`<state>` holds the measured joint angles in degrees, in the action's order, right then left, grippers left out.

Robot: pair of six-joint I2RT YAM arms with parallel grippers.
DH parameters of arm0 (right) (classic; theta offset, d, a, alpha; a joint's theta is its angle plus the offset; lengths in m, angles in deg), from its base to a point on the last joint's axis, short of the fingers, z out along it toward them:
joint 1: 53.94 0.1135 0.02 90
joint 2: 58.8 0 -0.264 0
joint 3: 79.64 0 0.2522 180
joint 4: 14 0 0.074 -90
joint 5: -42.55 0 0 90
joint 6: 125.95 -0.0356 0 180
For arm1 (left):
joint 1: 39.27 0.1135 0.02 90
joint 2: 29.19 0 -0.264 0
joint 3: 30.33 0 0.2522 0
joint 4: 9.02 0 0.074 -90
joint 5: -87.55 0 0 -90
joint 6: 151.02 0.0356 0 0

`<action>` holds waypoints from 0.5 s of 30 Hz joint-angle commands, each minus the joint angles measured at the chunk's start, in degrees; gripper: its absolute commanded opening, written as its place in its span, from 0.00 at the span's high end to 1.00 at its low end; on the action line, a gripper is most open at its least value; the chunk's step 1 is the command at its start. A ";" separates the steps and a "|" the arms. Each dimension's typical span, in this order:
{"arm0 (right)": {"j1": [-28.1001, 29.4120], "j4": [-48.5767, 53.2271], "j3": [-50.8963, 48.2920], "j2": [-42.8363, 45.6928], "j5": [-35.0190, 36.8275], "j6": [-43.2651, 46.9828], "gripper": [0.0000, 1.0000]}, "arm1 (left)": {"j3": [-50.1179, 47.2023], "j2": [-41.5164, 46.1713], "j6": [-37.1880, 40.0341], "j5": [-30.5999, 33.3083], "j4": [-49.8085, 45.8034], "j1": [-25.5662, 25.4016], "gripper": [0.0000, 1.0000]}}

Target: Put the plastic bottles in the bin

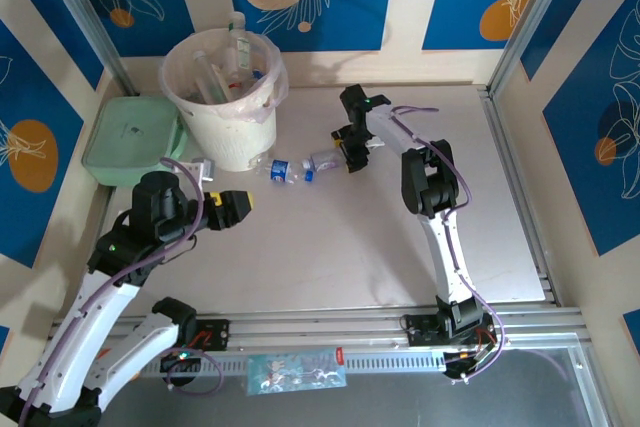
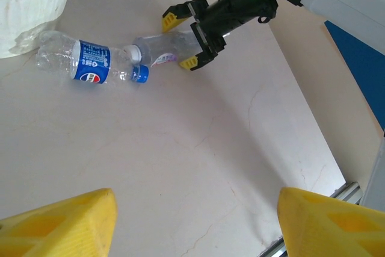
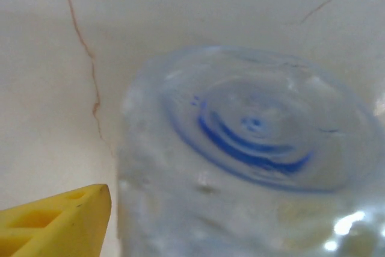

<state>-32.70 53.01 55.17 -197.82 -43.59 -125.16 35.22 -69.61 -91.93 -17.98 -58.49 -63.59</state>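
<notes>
From the arms' side of the table (image 1: 330, 247), with the far wall at twelve o'clock, the bin (image 1: 225, 127) stands at about ten o'clock. Its thin liner bag (image 1: 272, 97) is draped over the rim. Several bottles in the bin (image 1: 215, 72) poke up at angles. Just beside the bin, at nine o'clock from it, lies a flat green lidded box (image 1: 130, 137).

Two more bottles lie on their sides near the middle of the table, just off the foot of the bin at its four o'clock. The blue-label bottle (image 1: 280, 169) (image 2: 90, 61) is the nearer one to the bin, with its blue cap pointing away from it. The clear bottle (image 1: 325, 160) (image 2: 159, 46) has a white cap, and the two lie neck to neck with their caps almost touching.

The right gripper (image 1: 342, 152) (image 2: 180, 41) reaches in from two o'clock. It has one yellow finger on each side of the clear bottle's body. The fingers look right up against the plastic, but I cannot tell whether they are squeezing it or only straddling it. In the right wrist camera the bottle's ribbed base (image 3: 252, 148) looms large and blurred, with one yellow fingertip (image 3: 57, 221) close at its side.

The left gripper (image 1: 243, 205) (image 2: 195, 224) hangs over bare tabletop at about eight o'clock from the two loose bottles. It points toward them, its jaws are spread wide and nothing lies between them.
</notes>
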 commanded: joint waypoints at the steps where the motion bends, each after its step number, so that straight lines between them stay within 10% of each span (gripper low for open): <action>1: -0.73 -1.30 -1.94 1.27 -1.71 -2.75 0.31 | 0.16 0.36 1.81 1.44 -1.03 -0.65 0.30; 15: -4.08 -14.38 -19.81 18.50 -5.44 -2.73 0.48 | 1.56 -2.81 2.04 0.06 1.35 -0.65 0.30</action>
<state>-36.16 40.93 37.01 -185.47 -47.16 -128.11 35.24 -72.04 -90.86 -17.04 -58.25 -63.74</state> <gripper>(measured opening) 0.522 0.705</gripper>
